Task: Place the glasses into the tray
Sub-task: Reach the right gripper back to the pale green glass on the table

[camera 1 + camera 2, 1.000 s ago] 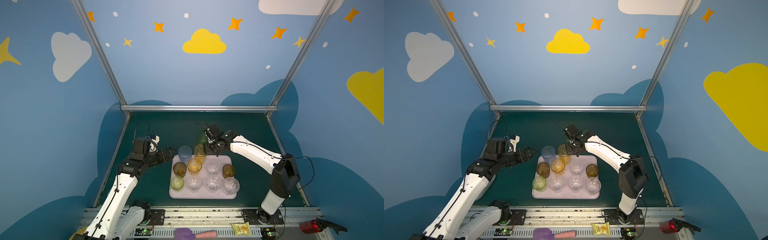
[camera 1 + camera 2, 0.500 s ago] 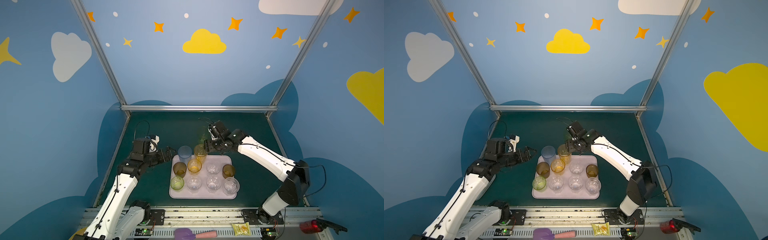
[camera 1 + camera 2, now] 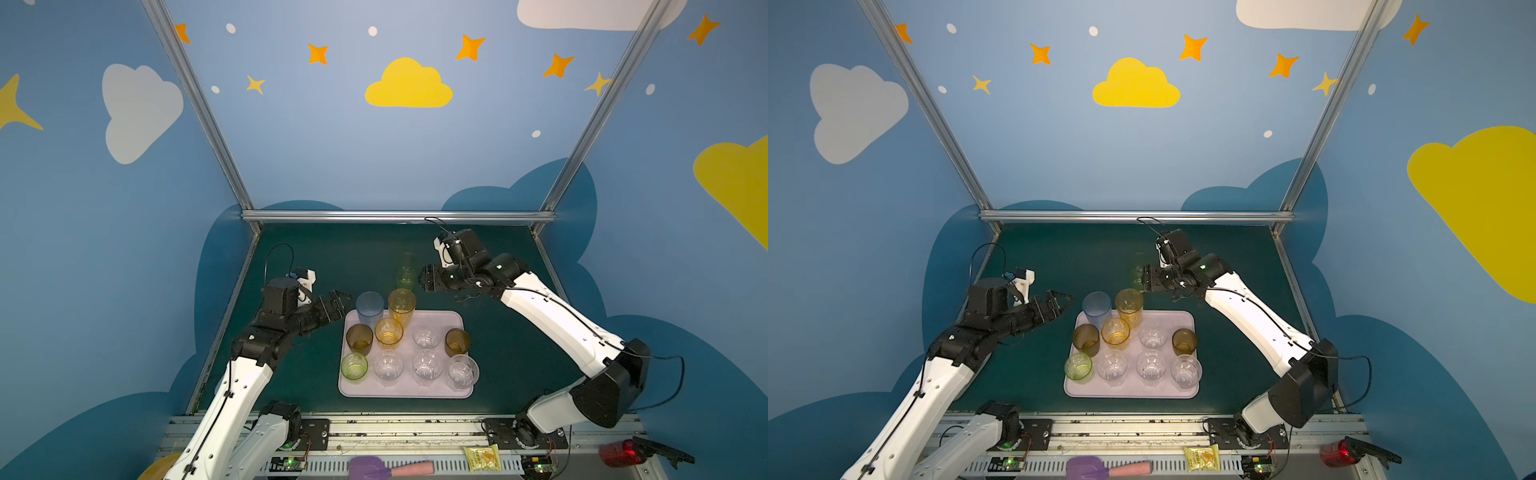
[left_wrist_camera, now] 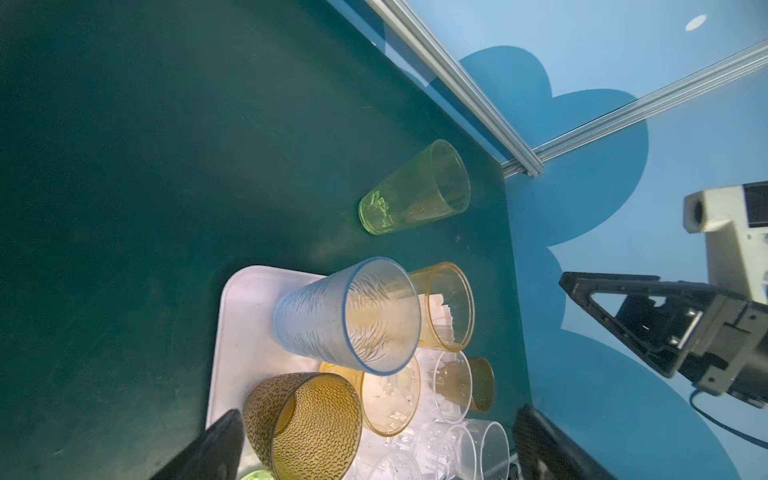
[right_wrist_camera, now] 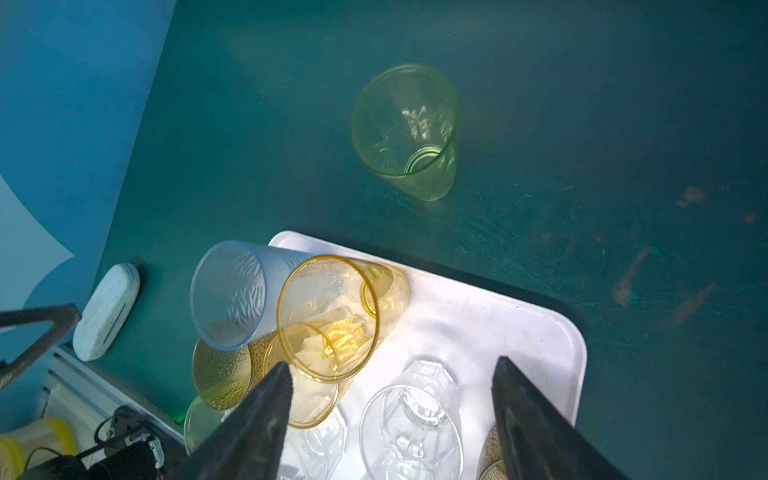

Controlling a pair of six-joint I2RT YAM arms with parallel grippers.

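In both top views I have the tray (image 3: 405,392) lying near the front middle of the table (image 3: 316,257), with ten glasses standing in it. The tall blue glass (image 3: 369,308) and the tall yellow glass (image 3: 402,305) are side by side at its far left. Eight short glasses (image 3: 427,365) fill the two nearer rows: brown, amber, clear and brown, then green and three clear. The tall green glass (image 3: 406,272) is outside the tray, on the table just beyond its far edge. It shows blurred, so I cannot say whether it stands quite straight. My right gripper (image 3: 424,281) hangs just right of that glass, spread apart with nothing in it. My left gripper (image 3: 344,300) sits off the tray's far left corner, close beside the blue glass, spread wide and empty as well. From the left wrist, the green glass (image 4: 415,189) stands on the bare table apart from the tray, and the blue glass hides part of the yellow one inside the tray's corner. That gripper's own tips are far apart with nothing gripped. From the right wrist, the fingers (image 5: 266,415) stand wide, with the yellow glass and clear ones showing below them but not gripped. The green glass (image 5: 405,133), blurred, is clear of the tray's rim.
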